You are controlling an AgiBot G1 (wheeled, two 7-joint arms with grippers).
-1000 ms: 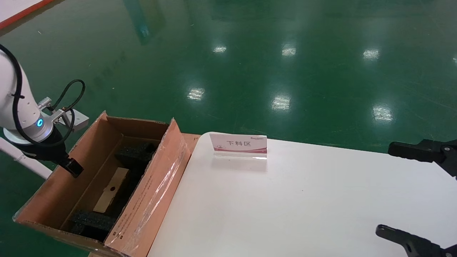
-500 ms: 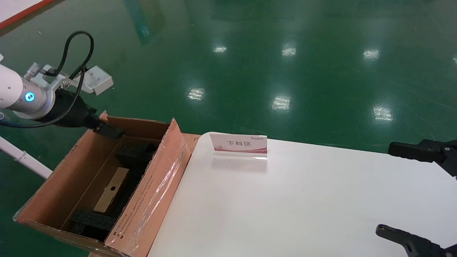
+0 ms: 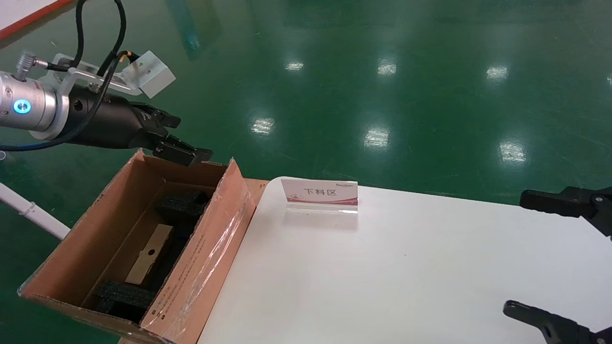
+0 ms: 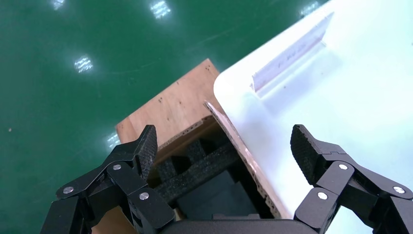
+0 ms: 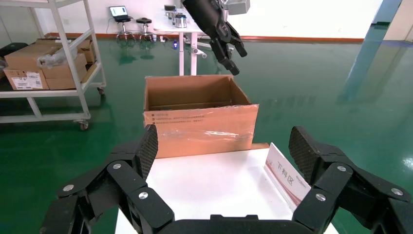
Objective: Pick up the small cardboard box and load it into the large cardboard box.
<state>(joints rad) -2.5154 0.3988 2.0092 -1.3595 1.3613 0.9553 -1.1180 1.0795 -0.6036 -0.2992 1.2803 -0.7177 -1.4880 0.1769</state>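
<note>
- Slanting steeply downward, the left arm holds the left gripper (image 3: 184, 143) above the far end wall of the large cardboard box (image 3: 91, 217), with nothing between its fingers.
- From the left wrist view its two black fingers (image 4: 141, 151) are spread wide, and the far end of the carton lies below the gap between them.
- Below the claw and back toward the robot, the small cardboard box (image 3: 149, 254) lies flat on the carton's floor, tan face up with its small round hole showing.
- Black foam inserts (image 3: 181, 204) sit at both ends of that small carton, one block almost straight under the claw and the other at the near end.
- Beside the claw, toward the robot's right, the taped flap (image 3: 210, 248) of the big carton stands up against the edge of the white table (image 3: 406, 267).
- Farther along that table stands a small placard (image 3: 319, 195) with red print, well apart from the claw.
- Off at the table's right side, the right gripper (image 5: 221, 156) hangs over the tabletop, fingers splayed and holding nothing.
- Its wrist view looks across the table at the big carton (image 5: 199, 114) and at the left claw (image 5: 229, 48) poised above it.
</note>
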